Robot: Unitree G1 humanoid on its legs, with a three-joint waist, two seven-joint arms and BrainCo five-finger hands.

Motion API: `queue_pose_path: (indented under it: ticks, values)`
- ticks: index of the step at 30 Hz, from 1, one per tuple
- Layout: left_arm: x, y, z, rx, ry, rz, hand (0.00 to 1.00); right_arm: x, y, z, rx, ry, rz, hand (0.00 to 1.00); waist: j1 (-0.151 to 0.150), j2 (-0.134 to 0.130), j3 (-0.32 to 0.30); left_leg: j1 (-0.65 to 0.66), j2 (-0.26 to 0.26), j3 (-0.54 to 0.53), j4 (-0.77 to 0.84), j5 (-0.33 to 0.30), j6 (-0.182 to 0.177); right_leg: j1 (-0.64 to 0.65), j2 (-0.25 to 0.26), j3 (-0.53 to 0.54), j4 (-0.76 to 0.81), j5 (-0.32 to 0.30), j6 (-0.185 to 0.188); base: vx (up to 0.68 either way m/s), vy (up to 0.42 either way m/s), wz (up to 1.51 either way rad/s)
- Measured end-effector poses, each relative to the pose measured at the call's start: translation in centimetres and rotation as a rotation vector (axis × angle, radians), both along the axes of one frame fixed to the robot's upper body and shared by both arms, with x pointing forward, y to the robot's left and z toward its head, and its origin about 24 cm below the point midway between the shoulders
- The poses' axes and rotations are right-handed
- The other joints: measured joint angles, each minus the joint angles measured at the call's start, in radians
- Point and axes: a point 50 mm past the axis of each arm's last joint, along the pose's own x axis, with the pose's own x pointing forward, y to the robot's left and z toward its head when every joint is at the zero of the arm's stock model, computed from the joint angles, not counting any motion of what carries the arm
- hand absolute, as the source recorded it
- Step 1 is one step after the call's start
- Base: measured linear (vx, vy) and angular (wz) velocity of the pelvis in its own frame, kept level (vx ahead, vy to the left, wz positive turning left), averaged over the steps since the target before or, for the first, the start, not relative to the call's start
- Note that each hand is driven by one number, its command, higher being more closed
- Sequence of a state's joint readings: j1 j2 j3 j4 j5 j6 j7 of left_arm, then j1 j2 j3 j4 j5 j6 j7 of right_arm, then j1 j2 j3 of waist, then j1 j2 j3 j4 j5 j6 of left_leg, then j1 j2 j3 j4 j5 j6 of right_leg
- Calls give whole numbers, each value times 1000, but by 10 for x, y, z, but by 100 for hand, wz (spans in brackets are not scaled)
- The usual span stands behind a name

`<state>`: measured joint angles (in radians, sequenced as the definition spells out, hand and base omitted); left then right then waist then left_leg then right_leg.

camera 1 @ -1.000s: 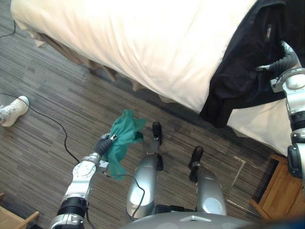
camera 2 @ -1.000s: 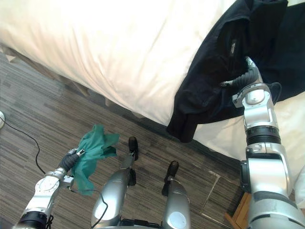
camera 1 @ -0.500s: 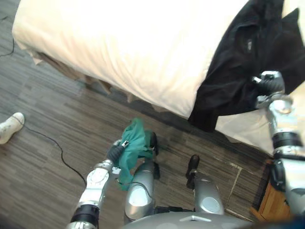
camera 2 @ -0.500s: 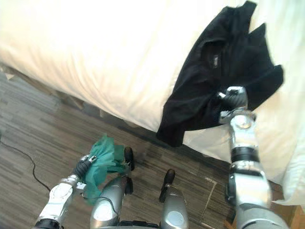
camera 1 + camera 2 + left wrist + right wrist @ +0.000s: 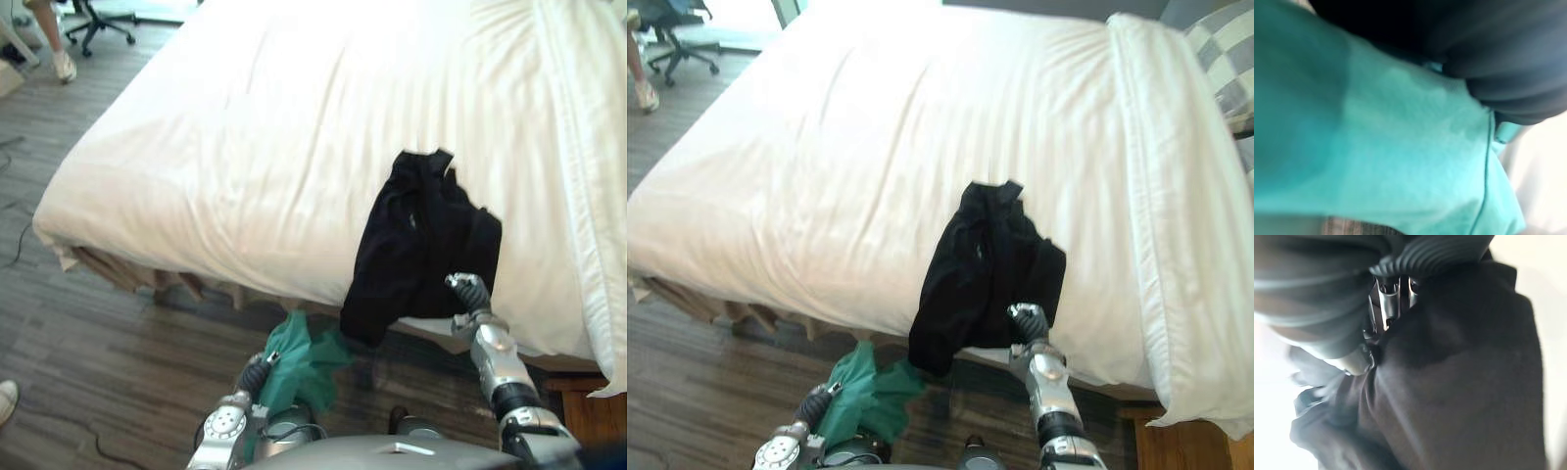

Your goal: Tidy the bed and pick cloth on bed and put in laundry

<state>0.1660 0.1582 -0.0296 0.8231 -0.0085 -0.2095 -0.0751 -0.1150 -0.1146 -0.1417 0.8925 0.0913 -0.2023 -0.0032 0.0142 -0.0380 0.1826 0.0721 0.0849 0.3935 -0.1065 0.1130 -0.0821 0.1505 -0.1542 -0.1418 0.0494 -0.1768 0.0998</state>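
Looking down on much more of the bed [image 5: 245, 166] than a moment ago. Whole view shifted, so a move of the eyes, not of the things. Seems to mean the head tilted up a bit.

Still draped over the near edge of that white bed, hanging part way toward the floor [image 5: 88, 343]: the black cloth [image 5: 416, 245], bunched narrower than before.

Hanging low by the bed's side, just off the floor: the green cloth [image 5: 304, 362], still closed in the left hand [image 5: 255, 374].

Pressed against the black cloth's lower corner: the right hand [image 5: 470, 292]. Clamped on it, with dark cloth around the fingers.

Means one cloth picked up, one not yet lifted off the bed. Probably next: open the right hand again, leaving the black cloth on the bed, with the green one still in the left hand.
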Motion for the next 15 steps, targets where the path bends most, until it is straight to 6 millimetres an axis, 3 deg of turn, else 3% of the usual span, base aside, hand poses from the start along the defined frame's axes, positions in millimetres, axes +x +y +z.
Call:
queue_pose_path:
  ticks: [2, 7, 10, 15]
  values:
    - [-1, 1, -6, 11, 26, 53, 100, -26, 8, -20, 12, 107, 9, 100, 0, -1, -10, 25, 4, 17, 0, -10, -10, 17, 3, 19, -7, 0, 0, 56, -27, -25]
    - [-6, -2, -12, 26, 61, 101, 100, -72, 18, -45, 44, 265, 22, 100, -22, 1, -19, 58, 15, 40, -1, -21, -20, 37, 10, 20, -6, 0, 0, 28, -32, -15]
    - [-6, -4, -14, 25, 77, 106, 100, -86, 21, -51, 63, 304, 21, 100, -27, -1, -20, 72, 21, 59, -1, -22, -22, 40, 15, 31, -6, 1, 0, -4, -30, -16]
    - [-9, -8, -17, 28, 109, 122, 100, -87, 25, -51, 68, 285, 52, 100, -38, -6, -28, 85, 21, 65, -1, -24, -24, 49, 14, 40, -6, 1, -1, -38, -15, -8]
